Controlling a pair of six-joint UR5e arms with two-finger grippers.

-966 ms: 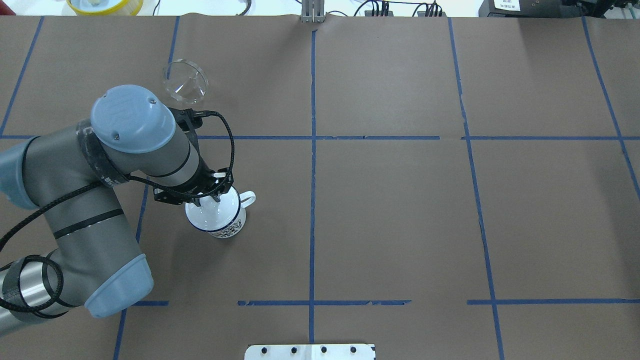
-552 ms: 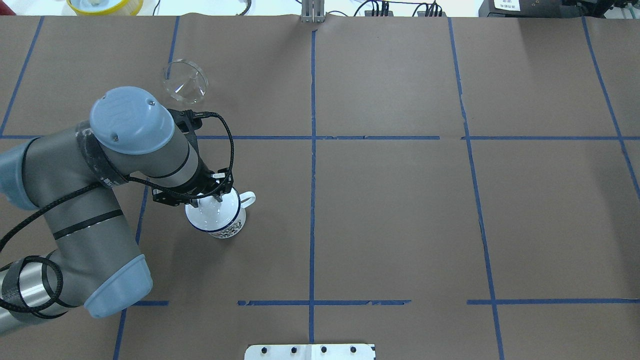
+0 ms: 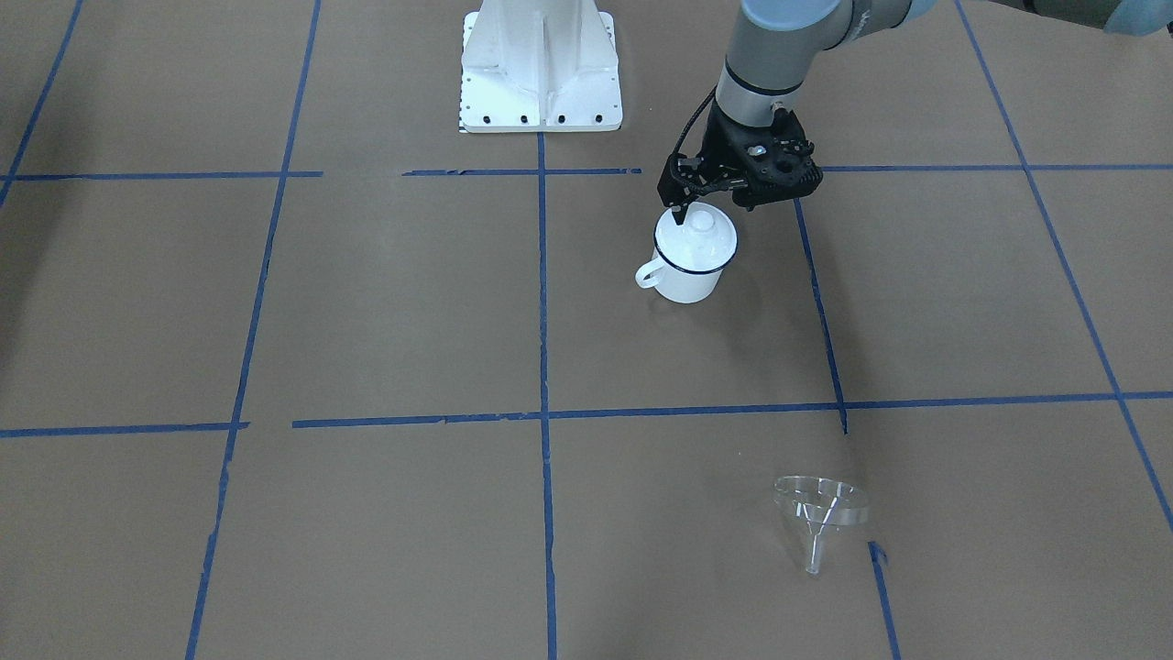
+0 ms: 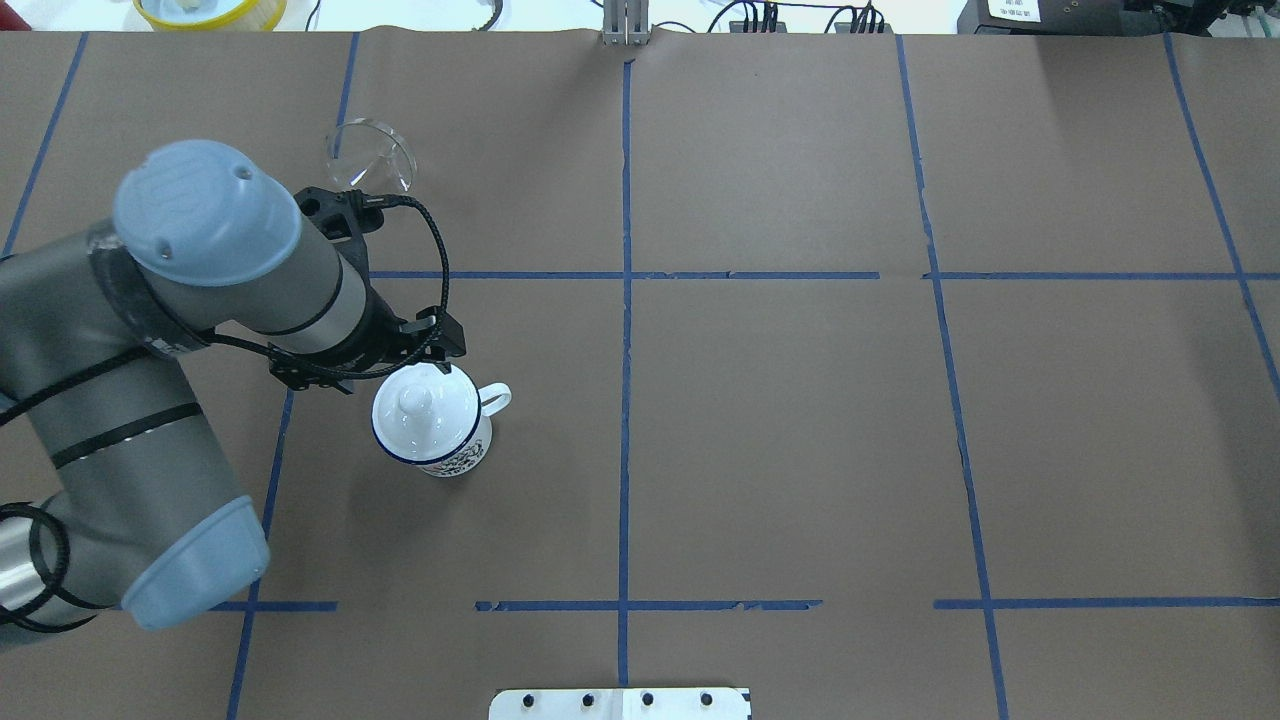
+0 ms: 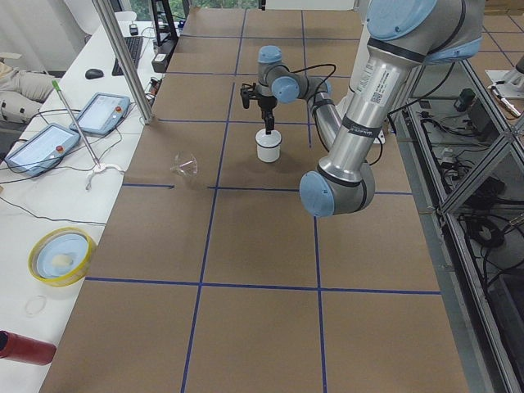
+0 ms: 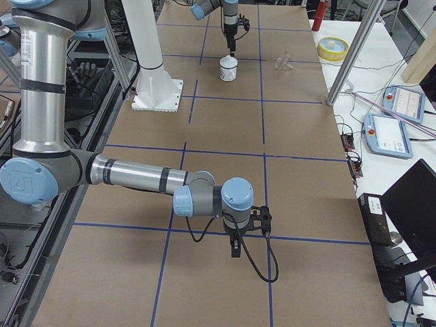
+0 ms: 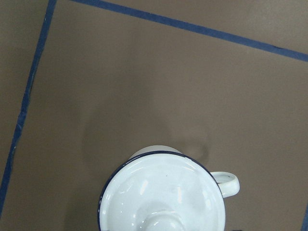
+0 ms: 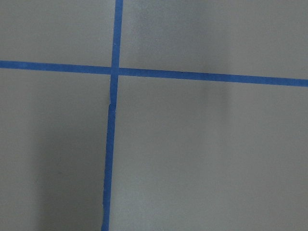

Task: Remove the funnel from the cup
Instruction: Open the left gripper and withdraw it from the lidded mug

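Note:
The cup [image 4: 445,452], a white enamel mug with a dark blue rim, stands left of the table's middle with its handle [image 4: 495,398] pointing right. A white knobbed lid [image 4: 415,405] covers it. It also shows in the front view [image 3: 687,275] and fills the bottom of the left wrist view [image 7: 163,197]. The clear funnel [image 4: 370,165] lies on its side on the table, well apart from the cup, also in the front view [image 3: 820,513]. My left gripper [image 3: 710,209] hangs just above the lid, open and empty. My right gripper [image 6: 235,248] shows only in the right side view; it is empty, but I cannot tell whether it is open.
The white robot base plate [image 3: 541,73] sits at the robot's edge of the table. A yellow bowl [image 4: 210,10] and cables lie beyond the far edge. Blue tape lines cross the brown table [image 4: 800,420]. The right wrist view shows only table and tape.
My left gripper has risen off the lid's knob. The lid stays on the cup. The funnel has not moved.

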